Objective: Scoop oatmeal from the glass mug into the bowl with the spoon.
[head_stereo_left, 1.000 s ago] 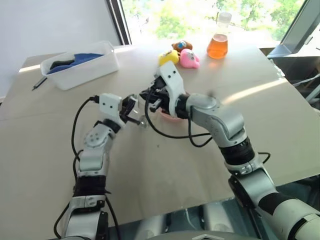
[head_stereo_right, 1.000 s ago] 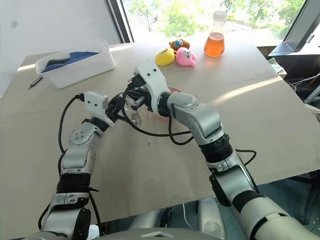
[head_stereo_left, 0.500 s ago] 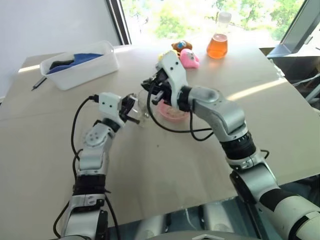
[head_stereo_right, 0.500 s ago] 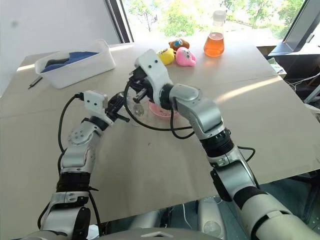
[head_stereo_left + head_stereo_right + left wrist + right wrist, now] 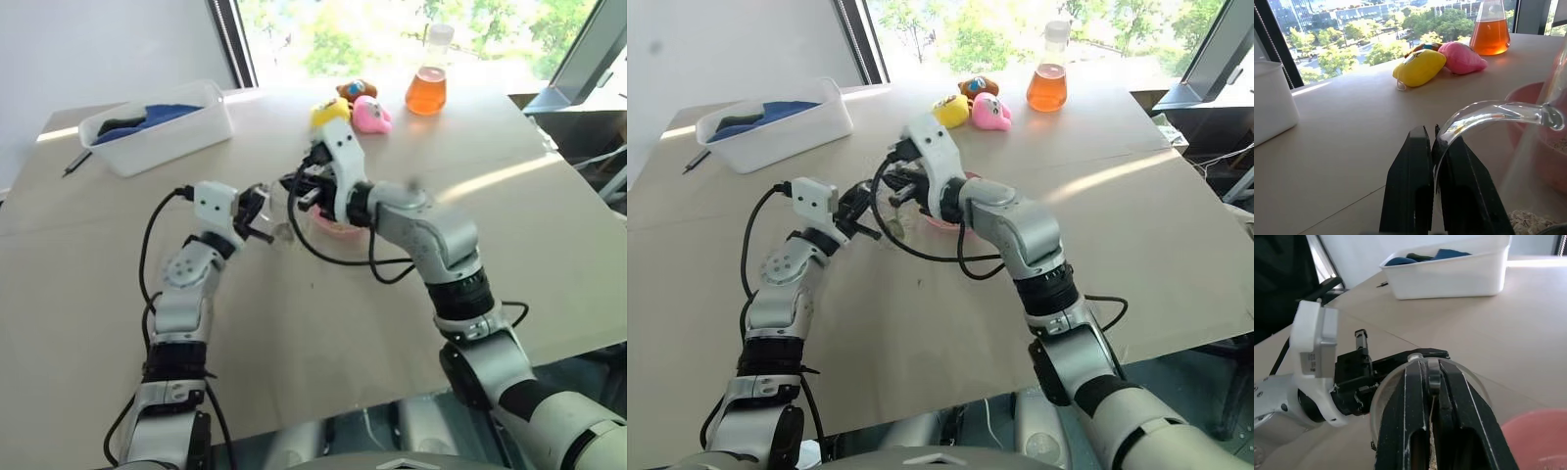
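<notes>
Overhead, we see our left gripper (image 5: 263, 211) steadying the glass mug (image 5: 281, 221) beside the bowl (image 5: 950, 217). Left wrist: jaws clamped on its handle, oatmeal (image 5: 1528, 221) inside. Right wrist: right gripper (image 5: 1431, 382) pinches the spoon (image 5: 1434, 373); a careless dip could tip the mug.

No text, label, brand, number or sign can be read on anything in these views.

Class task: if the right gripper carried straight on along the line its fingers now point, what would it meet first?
Most likely the glass mug, right past the right gripper, which is shut on the spoon. Beyond that is the left gripper holding the mug's handle. Depth is hard to judge.
</notes>
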Controlling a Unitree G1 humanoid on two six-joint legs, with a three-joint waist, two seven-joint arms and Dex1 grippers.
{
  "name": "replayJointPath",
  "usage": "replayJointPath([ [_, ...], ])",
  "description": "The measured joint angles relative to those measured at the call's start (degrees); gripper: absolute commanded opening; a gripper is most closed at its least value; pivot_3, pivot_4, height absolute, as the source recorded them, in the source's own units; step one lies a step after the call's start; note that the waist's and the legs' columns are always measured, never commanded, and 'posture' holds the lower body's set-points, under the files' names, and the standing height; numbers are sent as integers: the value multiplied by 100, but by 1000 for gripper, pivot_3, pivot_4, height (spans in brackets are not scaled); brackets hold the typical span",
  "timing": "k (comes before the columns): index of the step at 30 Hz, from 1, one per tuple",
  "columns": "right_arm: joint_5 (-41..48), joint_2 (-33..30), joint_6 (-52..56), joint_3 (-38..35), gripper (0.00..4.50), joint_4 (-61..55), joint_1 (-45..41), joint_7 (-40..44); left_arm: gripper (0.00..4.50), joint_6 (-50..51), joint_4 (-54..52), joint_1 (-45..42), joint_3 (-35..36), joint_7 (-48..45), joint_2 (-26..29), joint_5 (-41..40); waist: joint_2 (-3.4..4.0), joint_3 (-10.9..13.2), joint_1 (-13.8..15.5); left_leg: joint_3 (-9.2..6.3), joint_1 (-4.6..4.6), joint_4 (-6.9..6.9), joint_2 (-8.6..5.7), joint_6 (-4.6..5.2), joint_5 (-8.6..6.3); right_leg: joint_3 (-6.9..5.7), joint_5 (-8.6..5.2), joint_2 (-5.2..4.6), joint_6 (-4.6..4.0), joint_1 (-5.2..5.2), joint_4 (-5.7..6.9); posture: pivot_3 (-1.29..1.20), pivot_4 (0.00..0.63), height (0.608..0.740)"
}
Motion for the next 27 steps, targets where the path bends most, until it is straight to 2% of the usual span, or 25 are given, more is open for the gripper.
replayJointPath([
  [10, 721, 323, 998, -1517, 0, 394, -600, -752, 68, -56, 8, -1, -25, 2, -4, 19, 0, 0, -1, 0, -1, 0, 0, 0, 0, 0, 0, -1, 0, 0, 1, 0, 150, 740],
  [20, 1554, 279, 1774, -3082, 0, 741, -1280, -1687, 68, -298, 355, -179, -46, 4, -88, 68, 1, 0, 1, 1, -1, 0, -1, 0, 0, 2, 0, -4, 0, 0, 3, 0, 150, 740],
  [27, 1951, 280, 2081, -3901, 0, 1074, -1528, -2407, 68, -588, 725, -361, -53, 7, -233, 105, 2, -1, 9, 1, -2, 1, -3, 1, 0, 2, 0, -11, 0, 0, 4, 0, 150, 740],
])
